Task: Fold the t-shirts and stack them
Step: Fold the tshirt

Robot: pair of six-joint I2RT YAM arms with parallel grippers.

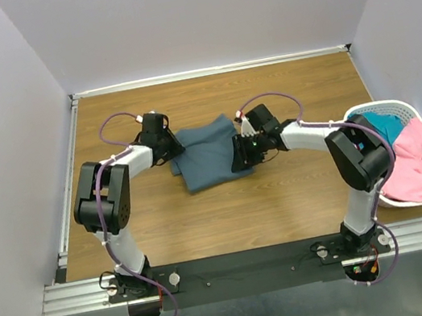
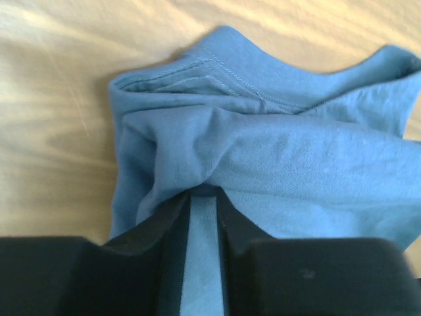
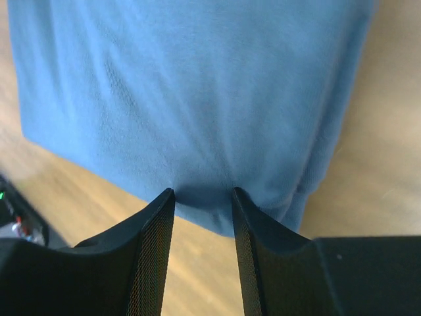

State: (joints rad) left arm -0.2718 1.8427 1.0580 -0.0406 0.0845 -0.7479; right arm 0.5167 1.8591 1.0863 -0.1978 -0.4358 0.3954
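A slate blue-grey t-shirt point(image 1: 209, 157) lies partly folded on the wooden table point(image 1: 284, 202), between the two arms. My left gripper point(image 1: 170, 150) is at the shirt's left edge. In the left wrist view this gripper point(image 2: 204, 191) has its jaws close together, with the blue cloth point(image 2: 296, 164) lying beneath them and showing through the gap. My right gripper point(image 1: 240, 157) is at the shirt's right edge. In the right wrist view its jaws point(image 3: 202, 192) stand apart, tips touching the hem of the shirt point(image 3: 197, 85), with bare wood between the fingers.
A white slotted basket point(image 1: 386, 104) stands at the right edge of the table. It holds a pink t-shirt point(image 1: 416, 159) and a teal t-shirt point(image 1: 385, 125). White walls close in the table on three sides.
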